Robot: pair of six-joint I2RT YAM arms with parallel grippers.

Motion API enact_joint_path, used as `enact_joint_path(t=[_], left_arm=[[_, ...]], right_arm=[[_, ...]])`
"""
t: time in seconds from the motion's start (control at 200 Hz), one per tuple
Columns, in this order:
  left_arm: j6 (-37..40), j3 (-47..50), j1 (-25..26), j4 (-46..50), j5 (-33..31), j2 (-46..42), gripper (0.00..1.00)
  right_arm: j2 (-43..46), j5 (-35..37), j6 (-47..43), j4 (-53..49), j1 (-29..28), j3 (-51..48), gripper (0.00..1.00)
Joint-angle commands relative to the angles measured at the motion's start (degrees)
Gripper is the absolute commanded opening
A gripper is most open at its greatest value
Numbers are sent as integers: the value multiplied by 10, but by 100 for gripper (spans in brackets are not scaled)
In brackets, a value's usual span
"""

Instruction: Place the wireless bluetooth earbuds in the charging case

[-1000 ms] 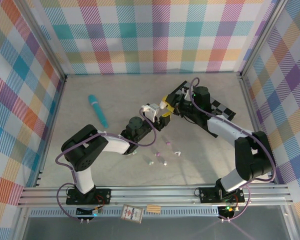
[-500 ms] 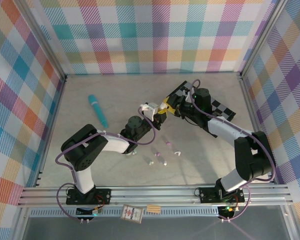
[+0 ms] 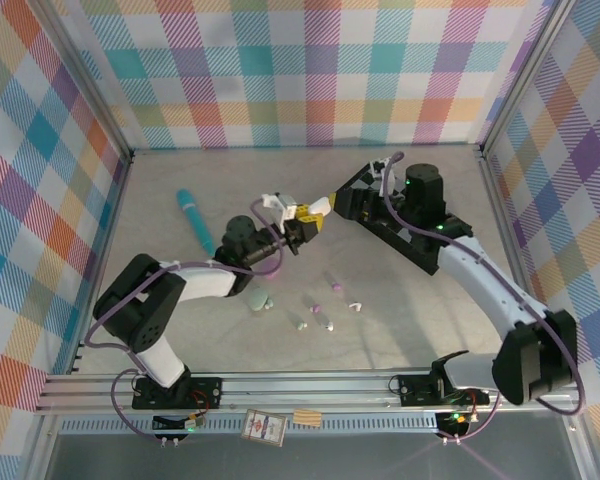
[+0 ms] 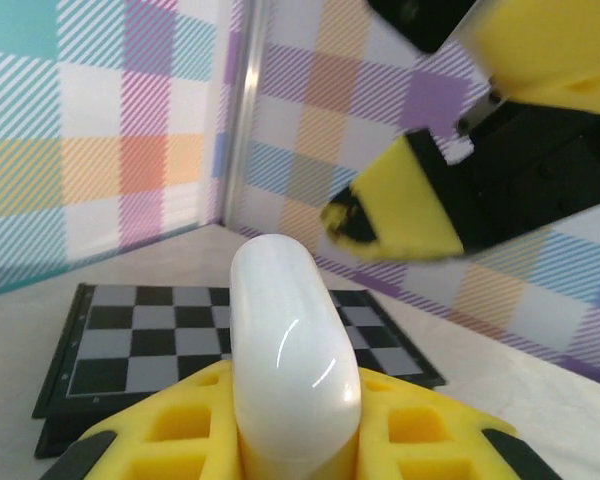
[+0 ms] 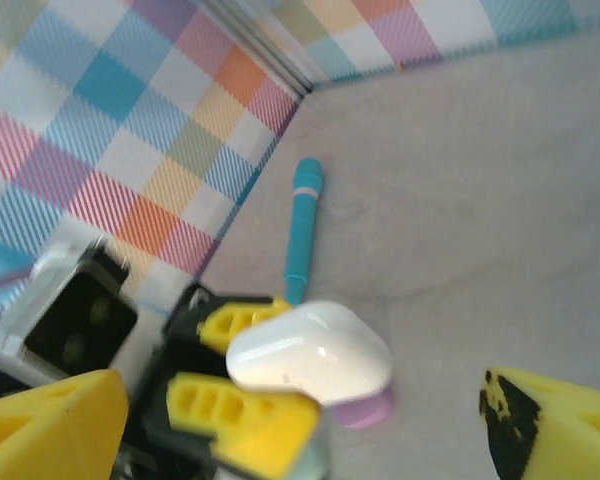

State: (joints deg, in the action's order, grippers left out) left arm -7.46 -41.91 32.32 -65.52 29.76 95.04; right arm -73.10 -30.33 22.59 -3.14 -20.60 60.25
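Note:
A white, pebble-shaped charging case [image 4: 292, 340] stands closed between the yellow fingers of my left gripper [image 4: 295, 435], which is shut on it. From the right wrist the same case [image 5: 310, 355] hangs above the table, clamped in the left gripper's fingers [image 5: 245, 410]. My right gripper [image 5: 300, 395] is open, its yellow fingertips wide on either side of the case and clear of it. From above, the left gripper [image 3: 301, 222] and right gripper [image 3: 326, 207] meet mid-table. Tiny earbuds lie loose nearer the front: a lilac one [image 3: 318, 308], a white one [image 3: 355, 306], a pale one [image 3: 300, 322].
A teal microphone [image 3: 197, 222] lies at the left. A mint case [image 3: 258, 298] rests by the left forearm, and a lilac case [image 3: 332, 279] sits near the buds. A folded chessboard [image 3: 446, 216] lies under the right arm. Plaid walls ring the table.
The right gripper has opened off the white case and drawn back to the right. The left gripper has shut on the case and raised it a little.

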Motion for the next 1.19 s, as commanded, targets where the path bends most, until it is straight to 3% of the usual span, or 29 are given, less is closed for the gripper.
enact_joint_path(t=[0.0, 0.15, 0.29, 0.41, 0.595, 0.8, 1.08, 1.19], left_arm=[[-67, -7, -32, -19, 213, -26, 15], [-118, -17, -56, -46, 308, -35, 13], [-126, -18, -67, -49, 336, -54, 13], [-105, -24, -67, -7, 354, -67, 13], [-106, -17, -66, -15, 364, -75, 13], [-97, -7, -63, -23, 366, -82, 12], [-27, 12, -61, 13, 355, -98, 10], [34, 13, -60, 84, 344, -118, 10]], right_arm=[[41, -34, -302, -116, -6, 16, 96], [65, -64, -473, -177, -37, 28, 97], [42, -69, -527, -215, -66, 64, 98], [9, -73, -519, -206, -74, 91, 97], [-35, -50, -489, -198, -78, 129, 94], [-46, 11, -447, -173, -79, 141, 88], [-46, 44, -361, -140, -72, 150, 85], [-46, 39, -348, -139, -69, 152, 84]])
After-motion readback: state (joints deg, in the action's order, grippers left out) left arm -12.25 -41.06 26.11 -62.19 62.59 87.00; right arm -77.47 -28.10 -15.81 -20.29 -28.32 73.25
